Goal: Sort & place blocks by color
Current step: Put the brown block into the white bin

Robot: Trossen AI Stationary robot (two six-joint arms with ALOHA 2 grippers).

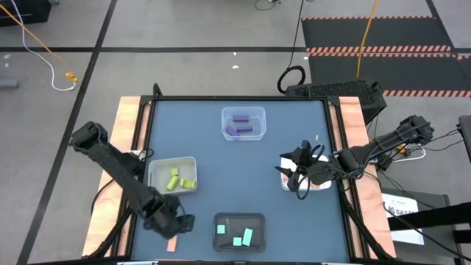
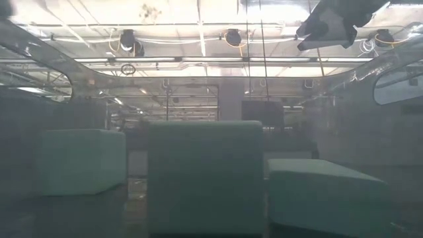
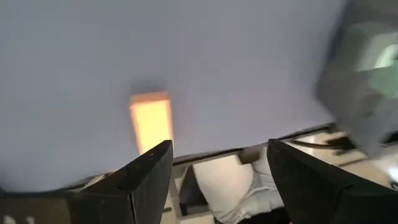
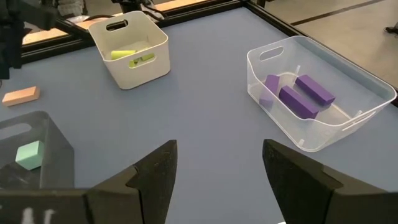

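A salmon-orange block (image 3: 151, 121) lies flat on the blue table near its front left corner (image 1: 172, 244). My left gripper (image 1: 175, 223) hangs open just above and beside it, with nothing between its fingers (image 3: 217, 180). Purple blocks (image 4: 298, 96) lie in the clear tray (image 1: 243, 123) at the far middle. Yellow-green blocks (image 1: 180, 179) lie in the white tray (image 1: 154, 173) on the left. Cyan blocks (image 1: 239, 235) lie in the black tray (image 1: 239, 218) at the near middle. My right gripper (image 1: 302, 175) waits open above a pale tray (image 1: 283, 182) at the right.
The table's wooden side rails (image 1: 129, 125) and dark frame border the blue mat. Bare mat (image 1: 221, 169) lies in the middle between the trays. In the low view the cyan blocks (image 2: 205, 175) fill the foreground.
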